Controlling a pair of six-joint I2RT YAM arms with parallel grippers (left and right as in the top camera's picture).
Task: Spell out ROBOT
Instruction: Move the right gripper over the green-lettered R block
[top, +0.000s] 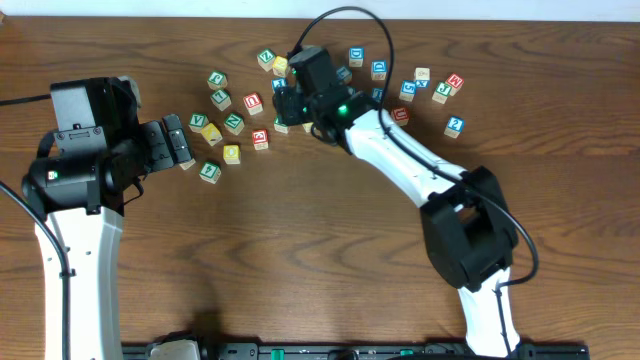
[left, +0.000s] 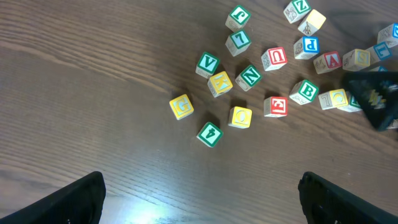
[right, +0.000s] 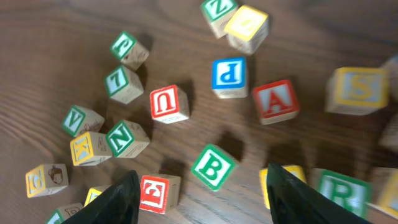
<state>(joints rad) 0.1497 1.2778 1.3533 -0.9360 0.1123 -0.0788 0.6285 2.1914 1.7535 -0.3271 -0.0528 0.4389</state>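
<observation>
My right gripper hangs over the scatter of blocks at the far middle of the table, its fingers partly spread and pinching nothing. The B block lies on the wood just beyond the gap between them. The R block sits to its right, outside the gap. My left gripper is spread wide and empty at the left side of the scatter.

The trouble I expect is with the B block. It is turned cornerwise to my fingers, so a squeeze may spin it or pop it out. The red E block sits just beside one finger, and a yellow block is half hidden behind the other. Coming down, I could knock either one, or trap it along with the B.

From the right wrist I count seven green letters I can read (Z, J, L, V, N, B, R), three red (U, A, E) and one blue, the P block. That gives one B and one R. An O-looking block, yellow, lies nearer the left, though I am unsure of its letter. I cannot pick out the T, because the blue blocks at the far right are too small to read.
</observation>
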